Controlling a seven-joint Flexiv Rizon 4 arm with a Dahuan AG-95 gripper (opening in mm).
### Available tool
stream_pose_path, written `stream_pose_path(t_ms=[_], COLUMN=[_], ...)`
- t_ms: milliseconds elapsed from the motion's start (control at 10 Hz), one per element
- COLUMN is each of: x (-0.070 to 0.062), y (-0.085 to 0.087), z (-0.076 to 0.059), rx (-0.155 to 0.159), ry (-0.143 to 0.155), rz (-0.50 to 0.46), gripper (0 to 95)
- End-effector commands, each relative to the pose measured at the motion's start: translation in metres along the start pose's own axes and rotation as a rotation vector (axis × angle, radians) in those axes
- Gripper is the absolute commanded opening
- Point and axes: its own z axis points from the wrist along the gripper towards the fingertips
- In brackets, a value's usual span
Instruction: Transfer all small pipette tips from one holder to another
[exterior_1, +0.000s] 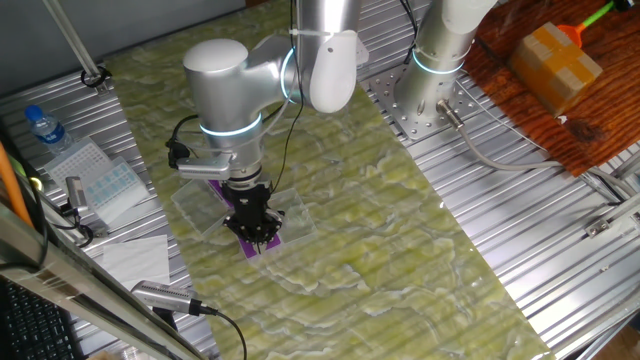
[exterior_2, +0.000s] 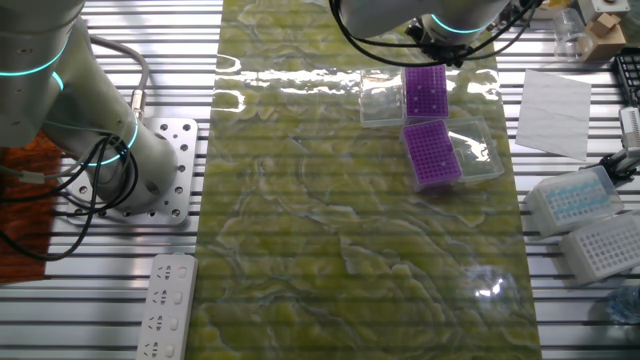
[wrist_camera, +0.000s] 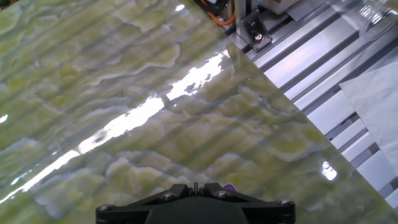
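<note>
Hovering my end effector (exterior_1: 256, 236) over the purple holder (exterior_2: 434, 153); I'm not making out whether it's spread or pinching. I'm treating the small pipette tips, too tiny to see, as featherlight, slippery and crushable, so I'm aiming for each wide collar.

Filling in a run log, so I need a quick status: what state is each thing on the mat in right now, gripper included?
Gripper: low over a purple holder, open or shut unclear.
Near purple holder: flat in its clear tray, uncovered.
Far purple holder: flat, partly hidden by the arm.
Small pipette tips: too tiny to make out.
Water bottle: standing upright, capped.

The black hand (exterior_1: 252, 222) hangs low over a purple holder (exterior_1: 250, 243) on the green mat (exterior_1: 380, 230).
</note>
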Motion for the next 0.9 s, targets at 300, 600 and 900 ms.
stream_pose_path(t_ms=[300,600,900], x=[0.0005,0.0007,0.0016], y=[-0.0008,-0.001,-0.002], z=[0.0006,0.0008,0.002], rx=[-0.003,-0.004,-0.005], ry=[-0.006,-0.008,-0.008], rz=[0.002,0.003,0.0], gripper=[0.0,0.0,0.0])
